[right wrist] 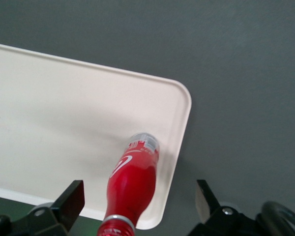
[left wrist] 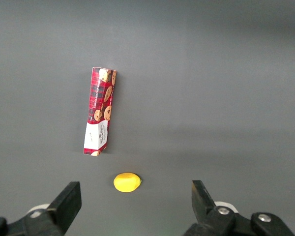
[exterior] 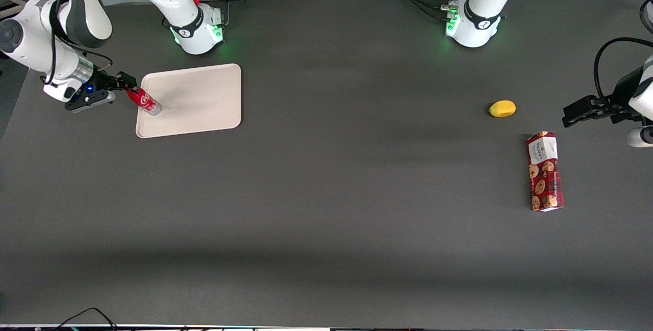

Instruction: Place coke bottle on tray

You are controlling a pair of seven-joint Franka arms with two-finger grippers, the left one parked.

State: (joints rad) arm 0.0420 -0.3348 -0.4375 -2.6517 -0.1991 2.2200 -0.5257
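Here, coke bottle (exterior: 145, 101) base-down on tray (exterior: 199, 97), cap toward the spread tool (exterior: 124, 82).

The small red coke bottle (exterior: 144, 101) stands on the beige tray (exterior: 199, 97) near its corner, below my spread gripper (right wrist: 137, 206).

A robot lab is showing here: white arm bases (exterior: 196, 30) are glowing green on a dark matte table (exterior: 326, 208), cables (exterior: 416, 2) are trailing from them, and the pincer (exterior: 125, 83) is hanging at the tray (exterior: 204, 99) edge.
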